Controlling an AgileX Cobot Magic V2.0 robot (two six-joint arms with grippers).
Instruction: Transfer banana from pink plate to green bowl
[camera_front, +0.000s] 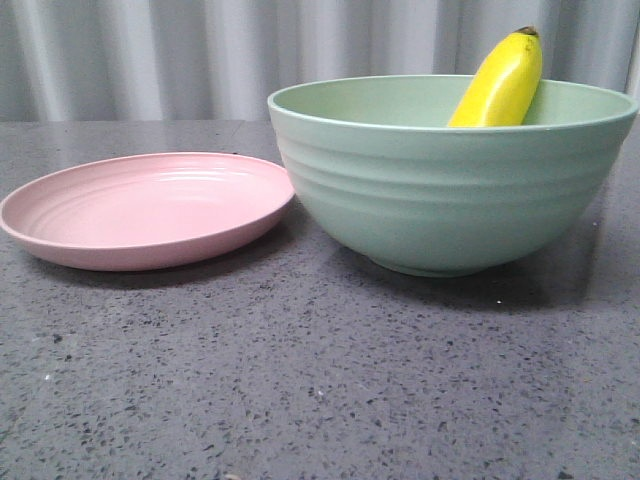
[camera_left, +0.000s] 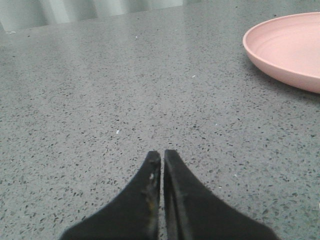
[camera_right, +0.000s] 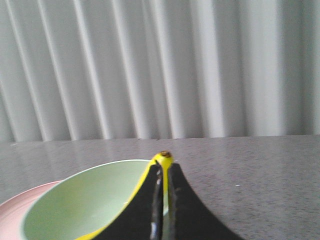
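Observation:
The yellow banana (camera_front: 500, 85) stands leaning in the green bowl (camera_front: 440, 190), its dark tip above the rim on the right. The pink plate (camera_front: 150, 210) lies empty to the bowl's left. Neither gripper shows in the front view. In the left wrist view my left gripper (camera_left: 163, 154) is shut and empty low over the speckled table, with the pink plate (camera_left: 290, 50) off to one side. In the right wrist view my right gripper (camera_right: 164, 167) is shut. The banana's tip (camera_right: 163, 159) shows just past its fingertips, over the green bowl (camera_right: 85, 200), apart from the jaws.
The grey speckled table (camera_front: 320, 380) runs in front of the dishes. A pale pleated curtain (camera_front: 150, 50) hangs behind the table. The pink plate's edge (camera_right: 15, 210) shows beside the bowl in the right wrist view.

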